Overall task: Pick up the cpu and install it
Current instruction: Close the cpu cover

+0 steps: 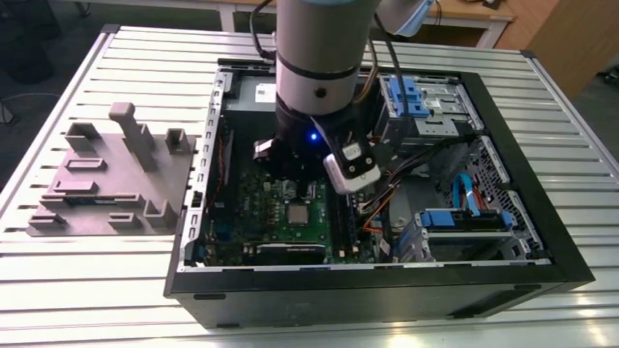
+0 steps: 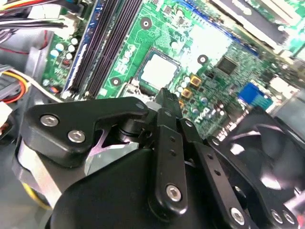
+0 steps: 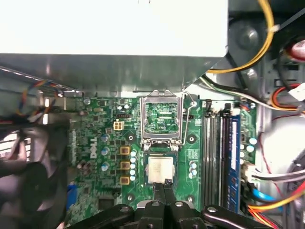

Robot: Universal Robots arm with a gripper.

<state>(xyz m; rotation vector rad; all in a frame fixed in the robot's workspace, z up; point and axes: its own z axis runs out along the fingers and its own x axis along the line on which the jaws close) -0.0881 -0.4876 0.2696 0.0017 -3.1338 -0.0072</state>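
Note:
The cpu (image 3: 160, 170) lies flat in the motherboard socket, silver top up, and it also shows in the second wrist view (image 2: 159, 69) and in the exterior view (image 1: 298, 214). The socket's metal frame (image 3: 163, 117) stands hinged open beside it. My gripper (image 3: 164, 183) hovers just at the cpu's near edge with its two black fingers pressed together and nothing between them. In the second wrist view the gripper (image 2: 165, 93) tip points at the same edge of the chip. I cannot tell whether the tip touches the chip.
The open computer case (image 1: 541, 272) lies on a slatted metal table. Memory slots (image 3: 220, 157), a black fan (image 3: 28, 181), loose cables (image 3: 267, 38) and a big grey box (image 3: 114, 28) crowd the socket. A grey fixture (image 1: 111, 181) sits at the exterior view's left.

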